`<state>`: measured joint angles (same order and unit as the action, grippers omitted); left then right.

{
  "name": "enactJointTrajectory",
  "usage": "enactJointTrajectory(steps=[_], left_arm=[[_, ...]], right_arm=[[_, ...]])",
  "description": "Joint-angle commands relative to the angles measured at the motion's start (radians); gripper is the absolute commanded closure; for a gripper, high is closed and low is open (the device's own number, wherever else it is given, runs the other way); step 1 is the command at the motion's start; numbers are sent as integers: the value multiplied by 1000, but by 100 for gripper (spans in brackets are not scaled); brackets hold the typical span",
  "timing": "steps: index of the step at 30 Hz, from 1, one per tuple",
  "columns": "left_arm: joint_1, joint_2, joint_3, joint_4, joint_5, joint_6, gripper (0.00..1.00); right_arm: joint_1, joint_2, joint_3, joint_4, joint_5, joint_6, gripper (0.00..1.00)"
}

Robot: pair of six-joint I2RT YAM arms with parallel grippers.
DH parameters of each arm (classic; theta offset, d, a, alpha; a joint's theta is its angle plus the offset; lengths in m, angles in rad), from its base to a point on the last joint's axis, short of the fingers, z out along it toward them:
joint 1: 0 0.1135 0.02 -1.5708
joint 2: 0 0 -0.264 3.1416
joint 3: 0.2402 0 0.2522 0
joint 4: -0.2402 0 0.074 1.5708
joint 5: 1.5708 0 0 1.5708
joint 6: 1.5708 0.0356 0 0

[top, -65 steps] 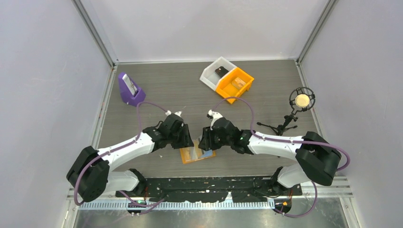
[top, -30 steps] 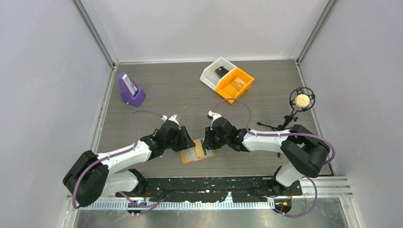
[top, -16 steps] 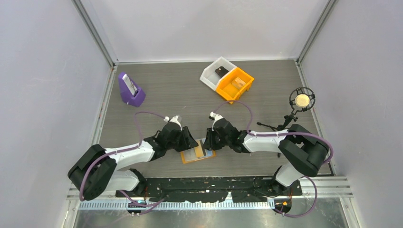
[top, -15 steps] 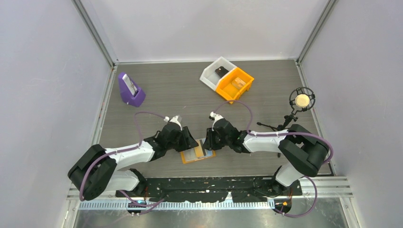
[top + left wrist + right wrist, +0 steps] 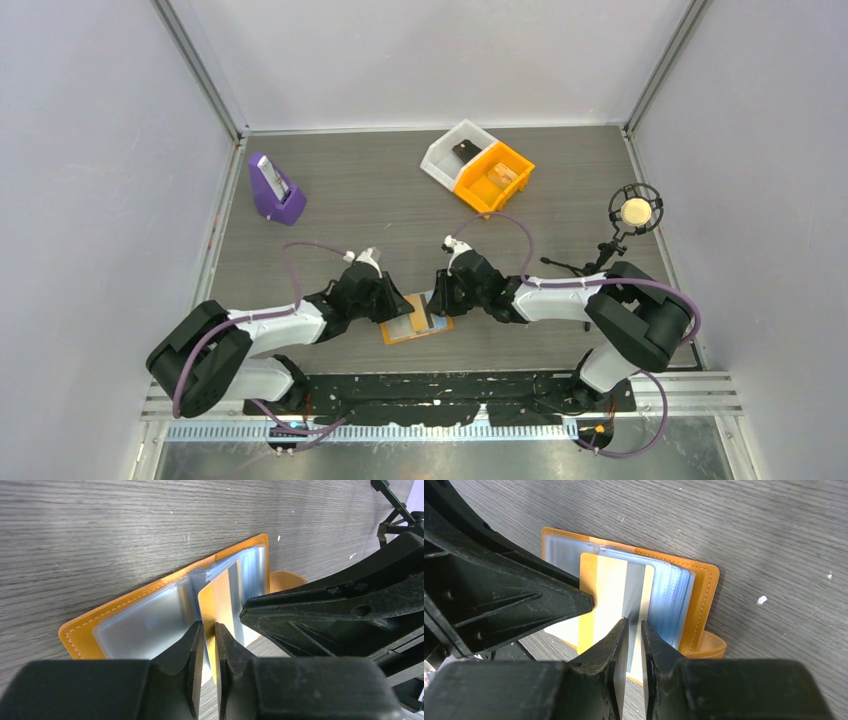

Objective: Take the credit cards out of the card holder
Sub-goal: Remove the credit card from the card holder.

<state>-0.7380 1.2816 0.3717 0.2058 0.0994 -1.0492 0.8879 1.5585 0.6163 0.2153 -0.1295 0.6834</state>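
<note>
The orange card holder (image 5: 405, 332) lies open on the table between both grippers, its clear sleeves fanned out (image 5: 145, 625) (image 5: 669, 595). One credit card (image 5: 220, 592) (image 5: 609, 587), yellow and white with a grey stripe, stands up from the sleeves. My left gripper (image 5: 394, 305) (image 5: 208, 630) is shut on one edge of this card. My right gripper (image 5: 436, 302) (image 5: 634, 626) is shut on the card's grey-striped part from the other side. Whether a sleeve is still round the card there, I cannot tell. The holder's strap tab (image 5: 711, 647) pokes out on the right.
A purple stand with a phone (image 5: 274, 190) sits at the back left. A white bin (image 5: 452, 150) and an orange bin (image 5: 494, 176) stand at the back centre. A microphone on a small tripod (image 5: 630, 212) stands at the right.
The left gripper's jaws have narrowed onto the card's edge and its arm has edged a little rightward. The right gripper has come down a little and shut.
</note>
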Motion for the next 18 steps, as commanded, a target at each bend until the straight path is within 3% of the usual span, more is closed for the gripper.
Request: enactJointTrajectory(steps=[1,2,3,18], left_arm=[[-5,-18,-25,68,-4,-44,91],[-5,-30,-29,64,-8,-54,99],[-4,-39,-32,52,-15,-61,100],[-3,-352,3,-383,-191,-91,100]], right_arm=[[-3,0,-16,-17,9,-4,77],[-3,0,-16,-18,11,-4,77],[-4,0,-16,-20,11,-4,77],[-9,-56,7,-41,46,-88,77]])
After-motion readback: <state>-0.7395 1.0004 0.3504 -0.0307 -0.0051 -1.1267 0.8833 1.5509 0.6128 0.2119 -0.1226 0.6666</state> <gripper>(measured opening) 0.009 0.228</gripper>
